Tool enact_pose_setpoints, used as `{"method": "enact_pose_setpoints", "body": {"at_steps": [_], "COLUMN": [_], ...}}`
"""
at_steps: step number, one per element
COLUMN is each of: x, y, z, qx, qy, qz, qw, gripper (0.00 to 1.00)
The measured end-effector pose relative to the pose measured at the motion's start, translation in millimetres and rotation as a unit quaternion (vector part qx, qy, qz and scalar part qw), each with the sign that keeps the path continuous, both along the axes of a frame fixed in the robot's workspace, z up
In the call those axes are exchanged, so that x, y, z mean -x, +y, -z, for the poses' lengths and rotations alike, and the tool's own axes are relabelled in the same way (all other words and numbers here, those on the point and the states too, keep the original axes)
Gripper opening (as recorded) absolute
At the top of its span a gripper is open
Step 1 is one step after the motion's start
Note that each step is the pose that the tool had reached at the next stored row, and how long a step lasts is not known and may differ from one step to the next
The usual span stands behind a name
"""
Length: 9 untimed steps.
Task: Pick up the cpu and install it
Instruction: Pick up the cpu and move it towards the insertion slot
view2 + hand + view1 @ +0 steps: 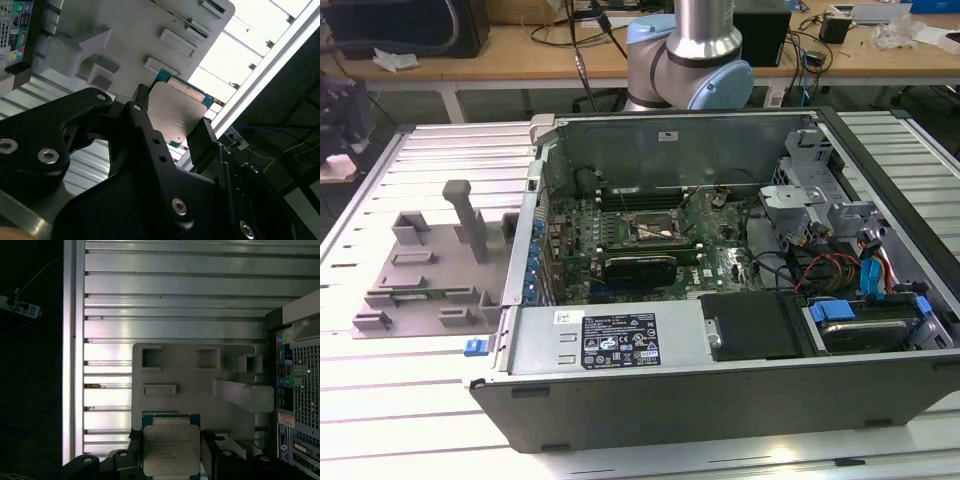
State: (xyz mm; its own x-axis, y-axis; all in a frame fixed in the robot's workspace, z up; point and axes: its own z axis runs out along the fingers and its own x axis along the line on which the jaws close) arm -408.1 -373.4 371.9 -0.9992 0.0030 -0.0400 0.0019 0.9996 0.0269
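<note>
Fixture [430, 275], grey, on counter [400, 400] at exterior view's left | cpu [171, 452] held clear above it, flat face to first wrist view | claw [171, 440] closed on cpu's two opposite edges | socket [655, 228] in open case [670, 140], toward exterior view's right

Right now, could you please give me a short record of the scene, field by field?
cpu: flat, silver top facing the wrist cameras, over the grey fixture; lifted clear of it
gripper: shut on the cpu, one finger against each of two opposite edges
grey fixture: on the slatted table, beside the computer case
computer case: open, lying on its side
socket: inside the case, dark centre showing
</note>
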Motion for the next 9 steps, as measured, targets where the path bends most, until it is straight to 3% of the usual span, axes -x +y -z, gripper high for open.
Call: {"method": "enact_pose_setpoints", "body": {"at_steps": [4, 7, 9], "x": [-0.3, -0.4, -0.6], "y": [0.1, 0.2, 0.2], "z": [-21.4, -42.2, -50.3], "qx": [0.0000, 0.0000, 0.0000], "qy": [0.0000, 0.0000, 0.0000], "qz": [0.000, 0.000, 0.000], "qw": [1.0000, 1.0000, 1.0000], "gripper": [0.55, 0.55, 0.55]}}
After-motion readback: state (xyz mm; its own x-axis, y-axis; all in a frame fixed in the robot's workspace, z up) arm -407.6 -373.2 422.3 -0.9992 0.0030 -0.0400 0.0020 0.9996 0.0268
